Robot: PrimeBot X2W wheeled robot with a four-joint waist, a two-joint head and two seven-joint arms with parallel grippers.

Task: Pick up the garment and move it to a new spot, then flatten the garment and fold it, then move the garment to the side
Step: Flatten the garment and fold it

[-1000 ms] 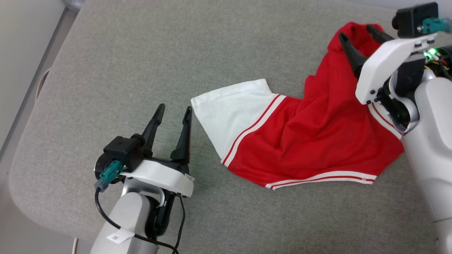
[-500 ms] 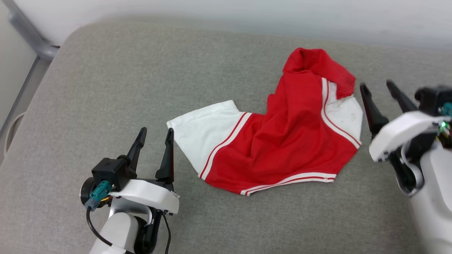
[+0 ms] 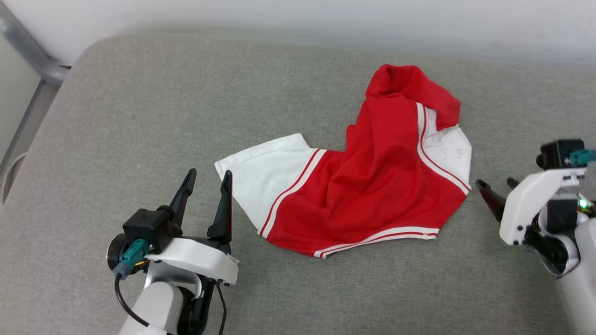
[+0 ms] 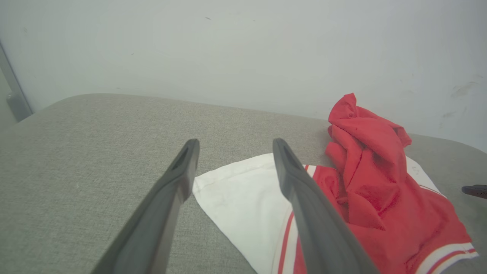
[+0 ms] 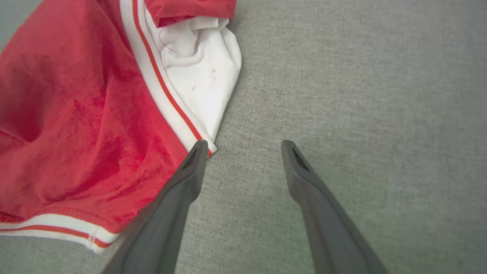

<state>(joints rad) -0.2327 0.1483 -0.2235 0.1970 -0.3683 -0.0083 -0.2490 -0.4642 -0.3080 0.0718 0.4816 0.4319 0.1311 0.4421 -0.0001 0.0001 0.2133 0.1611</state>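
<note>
The garment (image 3: 372, 186), a red jersey T-shirt with white sleeves and red-and-white striped trim, lies crumpled on the grey surface in the head view; its lettering is hidden. One white sleeve (image 3: 260, 177) spreads toward the left, and a red bunch rises at the far end (image 3: 405, 86). My left gripper (image 3: 208, 176) stands open just left of that sleeve, empty. In the left wrist view the white sleeve shows between my fingers, the rest of the garment (image 4: 373, 182) behind and right of the right finger. My right gripper (image 3: 496, 186) is open beside the garment's right corner; the right wrist view shows the garment (image 5: 76, 114) left of my fingertips (image 5: 196, 152).
The grey fabric surface (image 3: 139, 116) has a rounded corner at the far left, with a grey metal frame (image 3: 28, 60) beyond it. A pale wall (image 4: 243, 49) runs along the far edge. Bare surface lies left of and in front of the garment.
The right gripper has drawn back from over the garment's bunched far end to beside its right corner, leaving the garment lying free. The head camera shifted. The left gripper stayed open beside the sleeve.
</note>
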